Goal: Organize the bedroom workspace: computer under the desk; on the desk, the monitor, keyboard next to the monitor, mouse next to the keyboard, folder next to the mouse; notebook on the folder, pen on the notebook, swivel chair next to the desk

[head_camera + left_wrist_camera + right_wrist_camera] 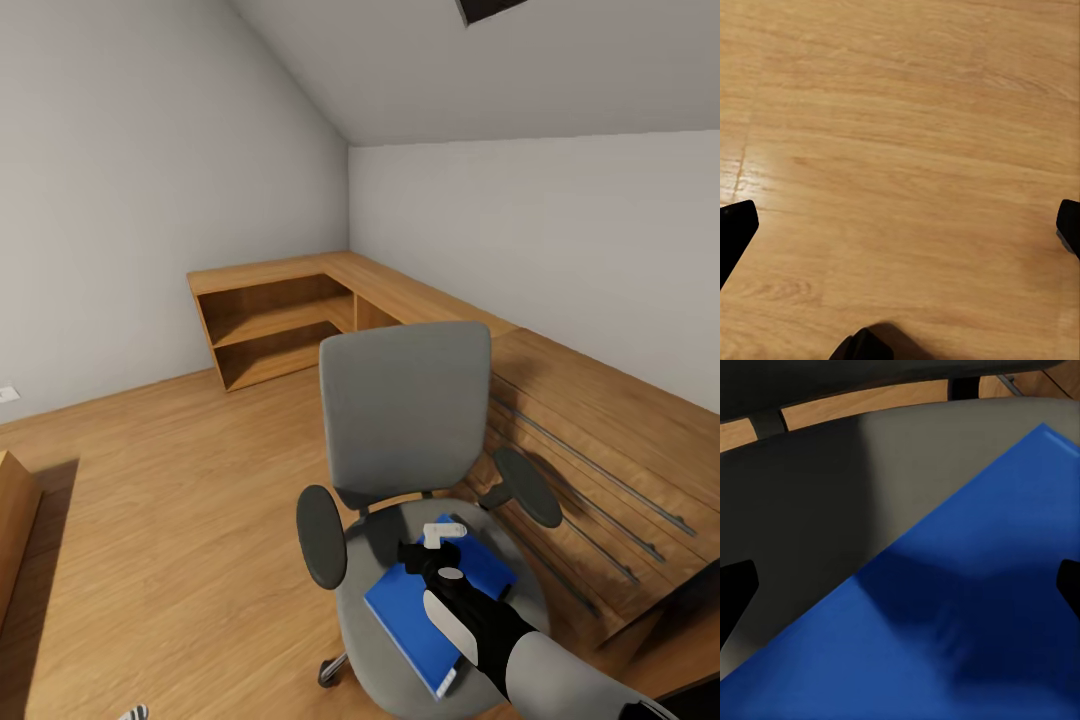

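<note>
Right end effector point(900, 585), fingers spread, poised above the folder point(440, 600) lying on the swivel chair point(405, 420); transfer to the table not yet begun; left end effector point(900, 225) spread over floor point(900, 112).

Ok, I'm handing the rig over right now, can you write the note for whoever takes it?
Right claw: open, hanging over the folder, holding nothing.
Left claw: open, empty, facing bare wood floor.
The folder lies flat on the seat of the swivel chair, which stands by a light wood cabinet.
Done: nothing visible yet.
Left: grasp the folder and carry it to the desk, stack notebook and pen on it, set out keyboard and mouse, place the chair.
</note>
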You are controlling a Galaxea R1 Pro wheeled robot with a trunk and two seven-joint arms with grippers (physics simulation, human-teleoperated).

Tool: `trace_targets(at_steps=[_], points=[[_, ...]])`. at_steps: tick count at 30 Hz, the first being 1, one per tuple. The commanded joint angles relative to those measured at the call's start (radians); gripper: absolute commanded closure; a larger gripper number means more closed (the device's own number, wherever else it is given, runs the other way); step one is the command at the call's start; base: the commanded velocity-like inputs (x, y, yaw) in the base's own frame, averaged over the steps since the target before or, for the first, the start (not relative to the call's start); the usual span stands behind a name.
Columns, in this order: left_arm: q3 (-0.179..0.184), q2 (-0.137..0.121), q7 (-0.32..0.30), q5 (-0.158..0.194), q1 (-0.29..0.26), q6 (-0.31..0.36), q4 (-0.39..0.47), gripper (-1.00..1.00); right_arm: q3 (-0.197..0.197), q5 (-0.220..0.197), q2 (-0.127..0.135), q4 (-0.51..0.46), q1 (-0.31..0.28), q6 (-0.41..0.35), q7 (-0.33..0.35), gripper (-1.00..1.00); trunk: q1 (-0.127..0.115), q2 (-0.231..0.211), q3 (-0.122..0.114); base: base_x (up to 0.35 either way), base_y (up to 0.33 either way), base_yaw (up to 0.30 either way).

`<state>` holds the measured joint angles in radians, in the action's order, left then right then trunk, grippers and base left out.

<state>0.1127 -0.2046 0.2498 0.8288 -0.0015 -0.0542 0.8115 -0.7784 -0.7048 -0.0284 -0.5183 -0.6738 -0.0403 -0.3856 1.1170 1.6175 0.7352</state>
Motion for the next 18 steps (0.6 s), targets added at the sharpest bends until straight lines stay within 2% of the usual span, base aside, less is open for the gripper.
trace_targets(at_steps=[1, 14, 18], points=[[0.007, -0.002, 0.008, 0.01, 0.0, -0.006, 0.002, -1.0, -0.007, -0.004, 0.001, -0.002, -0.001, -0.004, -0.009, -1.0, 0.004, 0.007, 0.004, 0.0, 0.0, 0.0], [0.007, -0.001, 0.008, 0.01, 0.0, -0.006, 0.002, -1.0, -0.008, -0.004, 0.001, -0.002, -0.001, -0.004, -0.01, -1.0, 0.054, 0.098, 0.045, 0.0, 0.0, 0.0], [0.007, -0.001, 0.008, 0.01, 0.0, -0.006, 0.002, -1.0, -0.008, -0.004, 0.001, -0.002, -0.001, -0.004, -0.01, -1.0, 0.054, 0.098, 0.045, 0.0, 0.0, 0.0]])
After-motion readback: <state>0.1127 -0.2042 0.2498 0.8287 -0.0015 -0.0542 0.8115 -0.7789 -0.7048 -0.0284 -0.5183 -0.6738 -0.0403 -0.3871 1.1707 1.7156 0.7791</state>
